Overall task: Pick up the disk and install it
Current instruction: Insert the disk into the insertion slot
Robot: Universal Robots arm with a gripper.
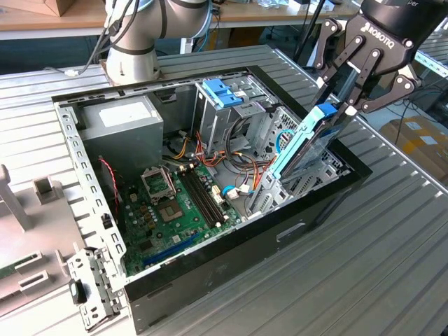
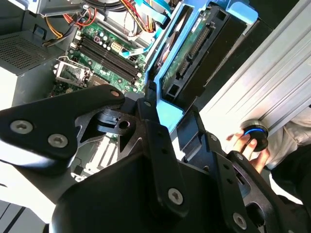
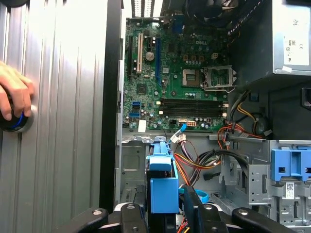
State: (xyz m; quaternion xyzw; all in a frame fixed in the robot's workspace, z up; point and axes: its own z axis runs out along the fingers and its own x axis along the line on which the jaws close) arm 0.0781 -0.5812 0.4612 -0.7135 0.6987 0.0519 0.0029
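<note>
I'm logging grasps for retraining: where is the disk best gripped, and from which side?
Its upper end, pinched across opposite sides, coming from above. The disk stands on edge, tilted, lower end toward the drive cage, so probably only the top is free; the gripper holds it there.

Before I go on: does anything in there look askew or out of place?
The disk hangs steeply tilted in the gripper, its lower end at the bay, not seated flat. In both wrist views a person's hand rests on a round black-and-blue knob on the table beside the case.
</note>
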